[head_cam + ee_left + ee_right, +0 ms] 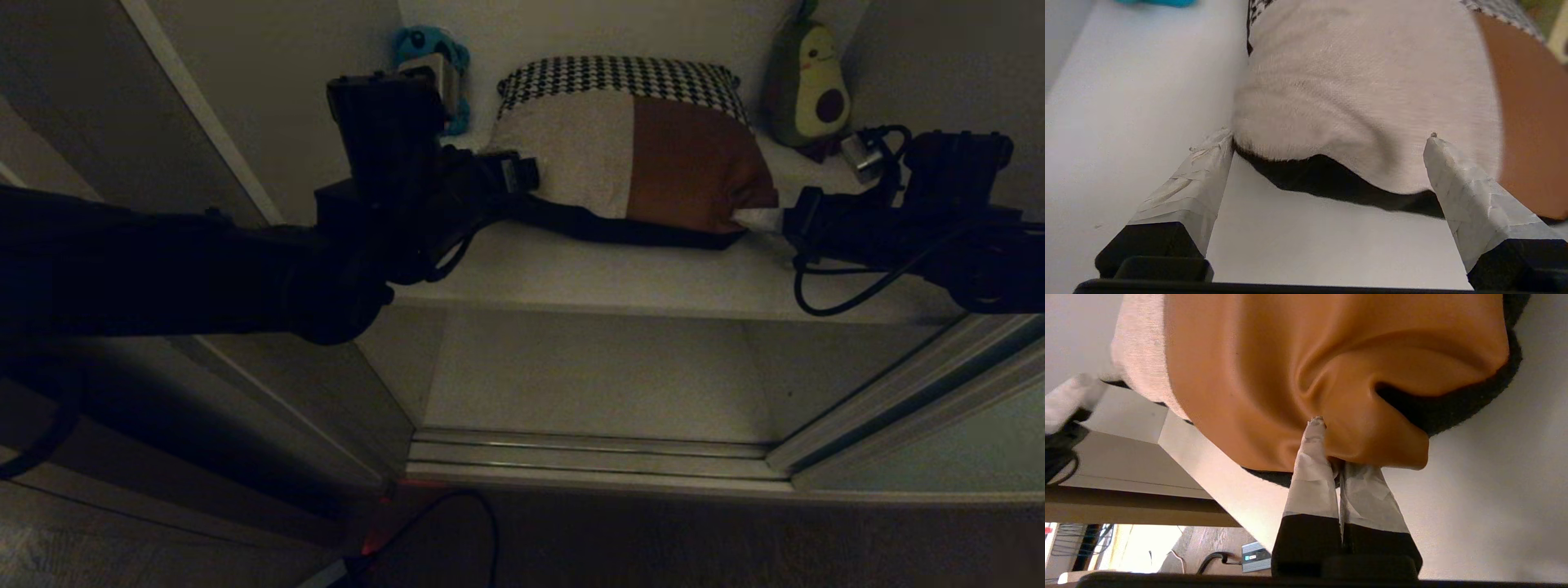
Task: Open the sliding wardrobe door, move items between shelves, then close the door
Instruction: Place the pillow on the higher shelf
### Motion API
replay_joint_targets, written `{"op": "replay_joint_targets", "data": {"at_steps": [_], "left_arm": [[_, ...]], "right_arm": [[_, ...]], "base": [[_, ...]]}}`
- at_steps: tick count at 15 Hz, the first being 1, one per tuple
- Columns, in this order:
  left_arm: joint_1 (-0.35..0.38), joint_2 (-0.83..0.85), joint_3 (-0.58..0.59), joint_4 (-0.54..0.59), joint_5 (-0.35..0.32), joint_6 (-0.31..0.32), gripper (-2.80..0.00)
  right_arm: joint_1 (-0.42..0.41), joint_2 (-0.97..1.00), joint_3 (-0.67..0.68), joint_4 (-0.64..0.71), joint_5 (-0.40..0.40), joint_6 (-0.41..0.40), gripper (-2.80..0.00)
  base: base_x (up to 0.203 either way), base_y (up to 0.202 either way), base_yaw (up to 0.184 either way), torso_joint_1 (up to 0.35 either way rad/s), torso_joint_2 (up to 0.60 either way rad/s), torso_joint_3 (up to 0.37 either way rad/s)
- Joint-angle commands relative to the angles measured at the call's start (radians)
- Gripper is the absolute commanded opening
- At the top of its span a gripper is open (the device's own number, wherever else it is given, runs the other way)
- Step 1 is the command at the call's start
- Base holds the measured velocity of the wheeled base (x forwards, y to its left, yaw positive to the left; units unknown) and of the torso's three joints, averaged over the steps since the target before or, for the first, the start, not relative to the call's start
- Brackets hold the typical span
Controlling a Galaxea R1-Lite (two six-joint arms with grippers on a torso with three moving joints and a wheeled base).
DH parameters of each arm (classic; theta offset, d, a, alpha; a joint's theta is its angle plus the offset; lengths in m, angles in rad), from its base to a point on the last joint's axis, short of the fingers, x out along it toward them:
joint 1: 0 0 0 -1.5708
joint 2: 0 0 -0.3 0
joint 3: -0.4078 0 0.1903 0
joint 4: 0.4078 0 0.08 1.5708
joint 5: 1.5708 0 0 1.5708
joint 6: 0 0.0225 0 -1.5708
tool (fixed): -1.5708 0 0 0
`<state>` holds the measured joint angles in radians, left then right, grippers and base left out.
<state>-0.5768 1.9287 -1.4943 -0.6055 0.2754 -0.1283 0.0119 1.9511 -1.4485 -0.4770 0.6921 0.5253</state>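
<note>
- Houndstooth, beige and rust-brown: that is the cushion (633, 143) you are handling, lying on the upper shelf (620, 273) with its checked band toward the back wall and its dark underside along the front.
- Your right tool (1331, 457) is closed on the cushion's rust-brown front corner, toward the right end of the shelf; the right wrist view shows the fabric puckered between the taped fingers (1310, 473).
- Your left tool (1327, 155) stands wide open at the cushion's beige front corner. One taped finger (1196, 183) touches the cushion's side edge, the other lies over the beige face; nothing is clamped between them.
- In the head view your left arm is a dark mass that hides the left tool's tips and covers the lower half of the teal koala plush (433, 57) in the shelf's back left corner.
- The avocado plush (808, 86) leans upright in the back right corner; its base is visible just left of the right arm's cabling, and its top is cut off by the frame.
- The lower shelf (596, 384) shows only a bare board in dim light.
- The sliding wardrobe door (963, 449) appears only as a pale strip with its frame at the lower right, mostly out of frame.
- The floor track (588, 457) runs along the front, with a cable (465, 523) trailing on the dark floor below it.
</note>
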Motion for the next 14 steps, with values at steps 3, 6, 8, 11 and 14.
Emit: {"op": "replay_joint_targets", "data": {"at_steps": [3,6,8,11,14], "left_arm": [[-0.022,-0.113,0.103,0.007,-0.05,-0.004,0.0],[-0.026,-0.106,0.117,0.007,-0.053,-0.01,0.0],[-0.031,-0.102,0.117,0.007,-0.053,-0.01,0.0],[-0.044,-0.117,0.124,0.004,-0.053,-0.013,0.0],[-0.057,-0.135,0.156,0.004,-0.051,-0.013,0.0]], "right_arm": [[0.0,-0.011,0.007,-0.005,0.0,0.001,0.0],[0.0,-0.014,0.01,-0.013,-0.008,0.0,0.0],[0.0,-0.017,0.017,-0.026,-0.008,-0.001,0.0],[0.0,-0.087,0.139,-0.107,-0.007,0.002,0.0],[0.002,-0.205,0.245,-0.136,-0.005,0.004,0.0]], "base": [[0.0,0.0,0.0,0.0,0.0,0.0],[0.0,0.0,0.0,0.0,0.0,0.0],[0.0,0.0,0.0,0.0,0.0,0.0],[0.0,0.0,0.0,0.0,0.0,0.0],[0.0,0.0,0.0,0.0,0.0,0.0]]}}
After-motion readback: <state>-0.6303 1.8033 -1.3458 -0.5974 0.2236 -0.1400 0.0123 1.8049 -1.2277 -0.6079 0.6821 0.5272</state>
